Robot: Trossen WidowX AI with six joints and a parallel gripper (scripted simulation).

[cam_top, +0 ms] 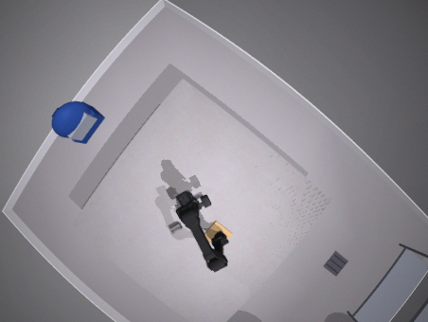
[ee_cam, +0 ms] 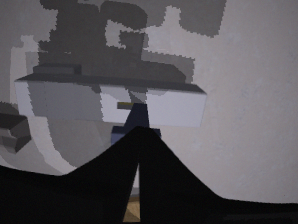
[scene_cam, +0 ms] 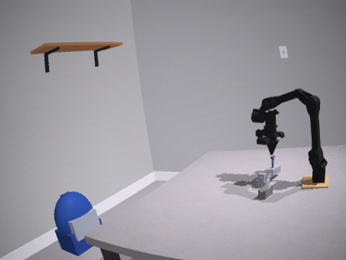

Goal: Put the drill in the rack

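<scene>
A pale grey bar (scene_cam: 276,170) (ee_cam: 175,105) lies on the table. A thin blue upright key (scene_cam: 272,162) (ee_cam: 117,133) stands over its yellowish slot, partly hidden by my fingers in the wrist view. I cannot make out the drill apart from the bar. A small grooved grey block (cam_top: 175,227) (scene_cam: 265,192) (ee_cam: 14,134), which looks like the rack, sits beside the bar. My gripper (scene_cam: 272,154) (ee_cam: 142,134) is shut and empty, pointing down with its tips right above the key's head. I cannot tell if they touch it.
The arm stands on a wooden base plate (cam_top: 219,226) (scene_cam: 308,183) near the bar. A dark ridged tile (cam_top: 336,263) lies farther off to the right. A blue round-topped object (cam_top: 71,118) (scene_cam: 73,210) is off the table's near left corner in the exterior view. A shelf (scene_cam: 82,47) hangs on the wall.
</scene>
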